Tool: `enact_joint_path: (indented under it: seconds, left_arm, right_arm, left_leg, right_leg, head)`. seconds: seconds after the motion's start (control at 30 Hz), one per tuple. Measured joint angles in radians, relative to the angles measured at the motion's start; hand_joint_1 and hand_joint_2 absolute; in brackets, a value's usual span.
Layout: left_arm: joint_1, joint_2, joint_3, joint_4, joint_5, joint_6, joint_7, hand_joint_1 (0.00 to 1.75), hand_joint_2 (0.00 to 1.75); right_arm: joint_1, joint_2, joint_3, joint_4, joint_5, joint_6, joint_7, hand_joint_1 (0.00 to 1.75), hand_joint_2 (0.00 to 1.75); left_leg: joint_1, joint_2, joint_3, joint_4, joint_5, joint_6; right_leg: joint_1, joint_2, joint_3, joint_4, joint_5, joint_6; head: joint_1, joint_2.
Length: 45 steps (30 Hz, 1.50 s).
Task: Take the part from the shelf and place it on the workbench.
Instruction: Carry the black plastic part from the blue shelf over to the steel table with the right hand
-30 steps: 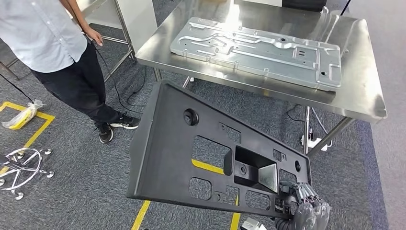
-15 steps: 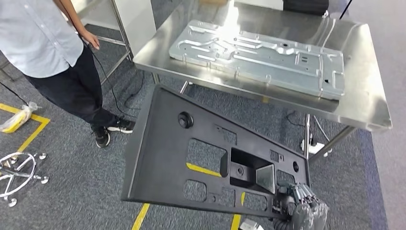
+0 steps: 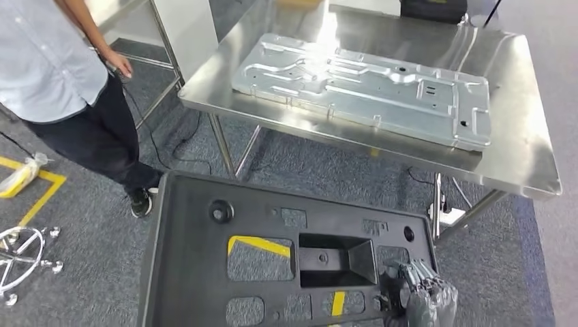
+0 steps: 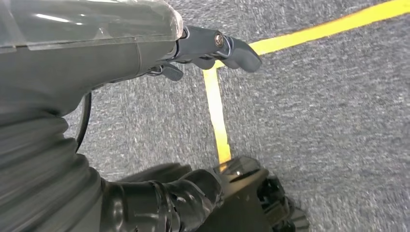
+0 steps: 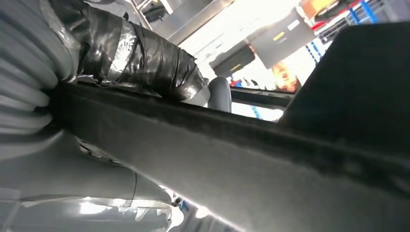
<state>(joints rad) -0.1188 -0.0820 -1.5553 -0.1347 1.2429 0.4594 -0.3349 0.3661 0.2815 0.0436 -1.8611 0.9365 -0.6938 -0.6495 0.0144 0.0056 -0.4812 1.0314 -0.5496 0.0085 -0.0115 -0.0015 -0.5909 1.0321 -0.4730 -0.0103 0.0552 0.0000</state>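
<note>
The right hand (image 3: 424,300) is grey with darker ribbed fingers, kinda glossy like it's wrapped in clear film. On the right wrist cam its thumb (image 5: 145,63) is bound in shiny black tape next to a ribbed grey cover. The left hand (image 4: 145,53) has a smooth grey shell under plastic film, dark fingers (image 4: 227,46) with a screw at the knuckle, and a thin black cable

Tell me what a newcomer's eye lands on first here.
The big black panel fills the lower head view, held at its near right corner by the right hand. Beyond it a stamped metal sheet lies on the steel workbench, and a person stands at left.
</note>
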Motion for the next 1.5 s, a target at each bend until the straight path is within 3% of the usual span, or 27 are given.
enact_joint_path:
  seconds: [0.07, 0.13, 0.17, 0.2, 0.23, 0.3, 0.33, 0.37, 0.43, 0.53, 0.57, 0.63, 0.67, 0.7, 0.73, 0.8, 0.87, 0.93, 1.03, 1.1, 1.17, 1.2, 1.23, 1.3, 1.37, 1.5]
  left_arm:
    - [-0.002, 0.0, 0.0, 0.0, 0.0, 0.0, 0.0, 0.0, 1.75]
    - [-0.003, 0.0, 0.0, 0.0, 0.0, 0.0, 0.0, 0.0, 1.75]
    - [-0.001, 0.0, 0.0, 0.0, 0.0, 0.0, 0.0, 0.0, 1.75]
    - [0.001, 0.0, 0.0, 0.0, 0.0, 0.0, 0.0, 0.0, 1.75]
    - [0.002, 0.0, 0.0, 0.0, 0.0, 0.0, 0.0, 0.0, 1.75]
    - [0.003, 0.0, 0.0, 0.0, 0.0, 0.0, 0.0, 0.0, 1.75]
    - [0.002, 0.0, 0.0, 0.0, 0.0, 0.0, 0.0, 0.0, 1.75]
    - [0.001, 0.001, 0.0, 0.0, 0.0, 0.001, 0.0, 0.0, 1.75]
    - [0.002, 0.001, 0.0, 0.0, 0.001, 0.001, 0.0, 0.0, 1.75]
    - [0.004, -0.001, 0.0, 0.0, 0.001, 0.002, -0.001, 0.0, 1.75]
    - [0.002, -0.002, 0.0, 0.0, 0.001, 0.003, -0.001, 0.0, 1.75]
    - [0.0, -0.002, 0.0, 0.0, 0.002, 0.004, -0.002, 0.0, 1.75]
    - [0.0, -0.003, 0.0, 0.0, 0.002, 0.004, -0.002, 0.0, 1.75]
    - [0.002, -0.003, 0.0, 0.0, 0.002, 0.004, -0.001, 0.0, 1.75]
    - [0.003, -0.003, 0.0, 0.0, 0.003, 0.004, -0.001, 0.0, 1.75]
    - [0.004, -0.004, 0.0, 0.0, 0.003, 0.004, -0.001, 0.0, 1.75]
    - [0.002, -0.006, 0.0, 0.0, 0.004, 0.004, -0.001, 0.0, 1.75]
    - [0.0, -0.008, 0.0, 0.0, 0.004, 0.004, -0.001, 0.0, 1.75]
    - [-0.002, -0.01, 0.0, 0.0, 0.004, 0.004, -0.001, 0.0, 1.75]
    - [-0.003, -0.01, 0.0, 0.0, 0.004, 0.004, 0.0, 0.0, 1.75]
    - [-0.001, -0.01, 0.0, 0.0, 0.004, 0.004, 0.0, 0.0, 1.75]
    - [0.001, -0.01, 0.0, 0.0, 0.005, 0.004, 0.0, 0.0, 1.75]
    - [0.002, -0.01, 0.0, 0.0, 0.005, 0.004, 0.0, 0.0, 1.75]
    - [0.003, -0.01, 0.0, 0.0, 0.005, 0.005, 0.0, 0.0, 1.75]
    - [0.002, -0.01, 0.0, 0.0, 0.005, 0.006, -0.001, 0.0, 1.75]
    - [0.002, -0.01, 0.0, 0.0, 0.005, 0.007, -0.003, 0.0, 1.75]
  right_arm:
    - [-0.001, 0.0, 0.006, 0.0, -0.006, 0.0, 0.0, 1.66, 1.75]
    - [-0.001, 0.0, 0.011, 0.0, -0.009, 0.0, 0.0, 1.66, 1.75]
    - [-0.001, 0.0, 0.013, 0.0, -0.009, 0.0, 0.0, 1.66, 1.75]
    - [0.0, 0.0, 0.013, 0.0, -0.009, 0.0, 0.0, 1.66, 1.75]
    - [0.0, 0.0, 0.013, 0.0, -0.009, 0.0, 0.0, 1.66, 1.75]
    - [0.0, 0.0, 0.013, 0.0, -0.01, 0.0, 0.0, 1.66, 1.75]
    - [0.0, 0.0, 0.014, 0.0, -0.014, 0.0, 0.001, 1.66, 1.75]
    - [-0.001, -0.001, 0.014, 0.0, -0.019, 0.0, 0.005, 1.66, 1.75]
    - [-0.001, -0.002, 0.015, 0.0, -0.033, 0.0, 0.018, 1.66, 1.75]
    - [-0.002, -0.003, 0.016, -0.005, -0.056, 0.0, 0.032, 1.66, 1.75]
    - [-0.003, -0.004, 0.016, -0.007, -0.064, 0.0, 0.033, 1.66, 1.75]
    - [-0.004, -0.005, 0.016, -0.008, -0.081, 0.0, 0.032, 1.66, 1.75]
    - [-0.004, -0.006, 0.016, -0.009, -0.089, 0.0, 0.031, 1.66, 1.75]
    - [-0.003, -0.007, 0.016, -0.009, -0.096, 0.0, 0.03, 1.66, 1.75]
    - [-0.003, -0.008, 0.016, -0.009, -0.101, 0.0, 0.029, 1.66, 1.75]
    - [-0.003, -0.009, 0.016, -0.009, -0.106, 0.0, 0.029, 1.66, 1.75]
    - [-0.004, -0.009, 0.016, -0.01, -0.108, 0.0, 0.028, 1.66, 1.75]
    - [-0.003, -0.01, 0.016, -0.012, -0.109, 0.0, 0.027, 1.66, 1.75]
    - [-0.003, -0.009, 0.016, -0.018, -0.107, 0.0, 0.026, 1.66, 1.75]
    - [-0.004, -0.009, 0.016, -0.02, -0.1, 0.0, 0.023, 1.66, 1.75]
    - [-0.004, -0.008, 0.015, -0.021, -0.091, 0.0, 0.021, 1.66, 1.75]
    - [-0.004, -0.008, 0.015, -0.02, -0.086, 0.0, 0.023, 1.66, 1.75]
    - [-0.004, -0.009, 0.015, -0.02, -0.082, 0.0, 0.026, 1.66, 1.75]
    - [-0.004, -0.009, 0.015, -0.02, -0.077, 0.0, 0.035, 1.66, 1.75]
    - [-0.005, -0.009, 0.015, -0.019, -0.081, 0.0, 0.045, 1.66, 1.75]
    - [-0.008, -0.011, 0.015, -0.019, -0.094, 0.0, 0.057, 1.66, 1.75]
  left_leg:
    - [0.002, -0.001, -0.05, 0.092, -0.029, -0.005]
    - [0.002, -0.001, -0.131, 0.217, -0.075, -0.008]
    - [0.002, -0.001, -0.164, 0.256, -0.084, -0.008]
    - [0.002, -0.001, -0.182, 0.262, -0.073, -0.008]
    - [0.002, -0.001, -0.182, 0.233, -0.04, -0.005]
    - [-0.002, -0.001, -0.149, 0.114, 0.049, 0.005]
    - [-0.005, -0.001, -0.135, 0.061, 0.065, 0.01]
    - [-0.009, -0.001, -0.125, 0.029, 0.075, 0.015]
    - [-0.012, -0.002, -0.12, 0.012, 0.068, 0.022]
    - [-0.002, -0.003, -0.103, -0.002, 0.08, 0.035]
    - [0.0, -0.002, -0.096, -0.007, 0.079, 0.04]
    - [-0.001, -0.002, -0.087, -0.008, 0.07, 0.047]
    - [-0.001, -0.002, -0.082, -0.008, 0.065, 0.048]
    - [-0.002, -0.003, -0.075, -0.008, 0.059, 0.047]
    - [-0.002, -0.004, -0.066, -0.008, 0.052, 0.046]
    - [-0.002, -0.007, -0.045, -0.009, 0.037, 0.041]
    - [-0.004, -0.009, -0.034, -0.009, 0.024, 0.031]
    - [-0.005, -0.008, -0.032, -0.013, 0.019, 0.021]
    - [-0.005, -0.006, -0.033, 0.006, 0.001, 0.006]
    - [-0.003, -0.006, -0.083, 0.11, -0.044, -0.004]
    - [0.0, -0.006, -0.165, 0.242, -0.084, -0.012]
    - [0.001, -0.006, -0.192, 0.272, -0.078, -0.015]
    - [0.003, -0.006, -0.2, 0.264, -0.052, -0.016]
    - [0.007, -0.005, -0.168, 0.15, 0.037, -0.018]
    - [0.007, -0.006, -0.128, 0.044, 0.085, -0.014]
    - [0.004, -0.009, -0.116, 0.018, 0.077, 0.017]
  right_leg:
    - [-0.002, 0.0, 0.018, -0.01, -0.005, -0.011]
    - [0.001, 0.0, 0.028, -0.011, -0.014, -0.019]
    - [0.003, 0.001, 0.033, -0.011, -0.019, -0.021]
    - [0.004, 0.003, 0.04, -0.011, -0.025, -0.022]
    - [0.006, 0.006, 0.048, -0.01, -0.031, -0.021]
    - [0.008, 0.008, 0.066, -0.01, -0.044, -0.018]
    - [0.009, 0.008, 0.07, -0.008, -0.05, -0.014]
    - [0.01, 0.008, 0.072, -0.007, -0.056, -0.008]
    - [0.012, 0.008, 0.073, -0.006, -0.064, 0.004]
    - [0.011, 0.006, 0.069, 0.022, -0.089, 0.019]
    - [0.009, 0.006, 0.047, 0.067, -0.111, 0.025]
    - [0.005, 0.005, -0.031, 0.2, -0.16, 0.035]
    - [0.003, 0.005, -0.069, 0.252, -0.168, 0.038]
    - [0.001, 0.005, -0.091, 0.272, -0.156, 0.04]
    - [0.0, 0.005, -0.093, 0.252, -0.123, 0.04]
    - [0.0, 0.005, -0.053, 0.13, -0.032, 0.033]
    - [0.006, 0.003, -0.011, 0.029, 0.008, 0.022]
    - [0.013, 0.003, -0.003, 0.008, 0.002, 0.014]
    - [0.003, 0.003, 0.014, -0.011, 0.001, 0.001]
    - [-0.001, 0.0, 0.027, -0.02, -0.003, -0.008]
    - [-0.001, -0.001, 0.034, -0.02, -0.01, -0.014]
    - [-0.002, 0.0, 0.039, -0.02, -0.015, -0.014]
    - [-0.003, 0.002, 0.045, -0.019, -0.02, -0.012]
    - [-0.004, 0.004, 0.059, -0.016, -0.034, -0.005]
    - [-0.001, 0.005, 0.065, -0.007, -0.051, 0.009]
    - [0.002, 0.005, 0.068, -0.003, -0.064, 0.031]
  head:
    - [-0.001, 0.0]
    - [-0.003, 0.0]
    - [-0.003, 0.0]
    - [-0.003, 0.0]
    - [-0.003, 0.0]
    - [-0.002, 0.0]
    - [-0.002, 0.0]
    - [-0.003, 0.0]
    - [-0.004, 0.0]
    - [-0.003, 0.0]
    - [-0.002, 0.0]
    - [0.0, 0.0]
    - [0.0, 0.0]
    - [0.0, 0.0]
    - [0.0, 0.0]
    - [0.0, 0.0]
    - [0.0, 0.0]
    - [-0.001, 0.0]
    - [-0.003, 0.0]
    - [-0.004, 0.0]
    - [-0.005, 0.0]
    - [-0.005, 0.0]
    - [-0.005, 0.0]
    - [-0.005, 0.0]
    - [-0.005, 0.0]
    - [-0.004, 0.0]
